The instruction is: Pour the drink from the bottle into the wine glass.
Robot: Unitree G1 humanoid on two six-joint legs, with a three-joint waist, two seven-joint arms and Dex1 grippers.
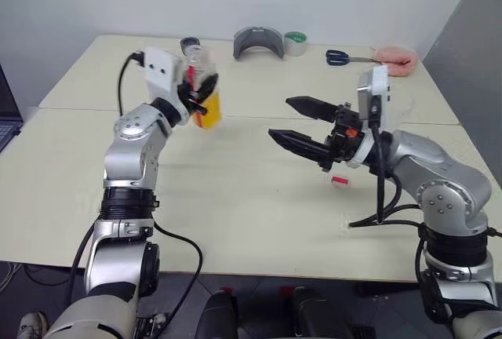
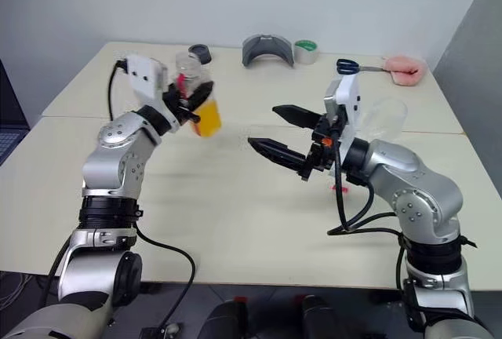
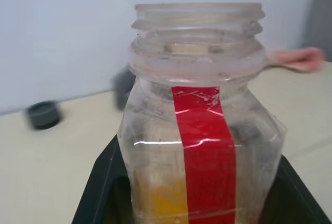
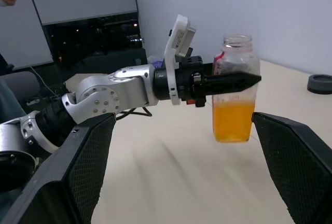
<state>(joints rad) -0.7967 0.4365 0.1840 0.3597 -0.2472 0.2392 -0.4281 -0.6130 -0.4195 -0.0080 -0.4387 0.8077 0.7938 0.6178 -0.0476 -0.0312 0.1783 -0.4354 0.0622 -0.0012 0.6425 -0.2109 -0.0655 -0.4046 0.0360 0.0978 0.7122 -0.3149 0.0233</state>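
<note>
1. Head view: nearest the camera, the right gripper (image 1: 292, 123) hangs above the table (image 1: 235, 221) with its two black fingers spread wide, nothing between them. A small red-and-white cap (image 1: 339, 181) lies on the table just below it
2. Head view: the left gripper (image 1: 201, 92) is clamped on the bottle (image 1: 205, 88), held upright and clear of the table, mouth uncapped. The drink (image 1: 209, 111) fills the lower part
3. Head view: the wine glass (image 2: 386, 119) is partly hidden behind the right wrist. At the far edge lie a dark lid (image 1: 190, 43), a grey holder (image 1: 258, 41), a tape roll (image 1: 295, 42), scissors (image 1: 343, 58) and a pink cloth (image 1: 396, 60)
4. Left wrist view: the bottle's red stripe (image 3: 203, 151) faces the camera
5. Right wrist view: the bottle sits beyond the open fingers, apart from them
</note>
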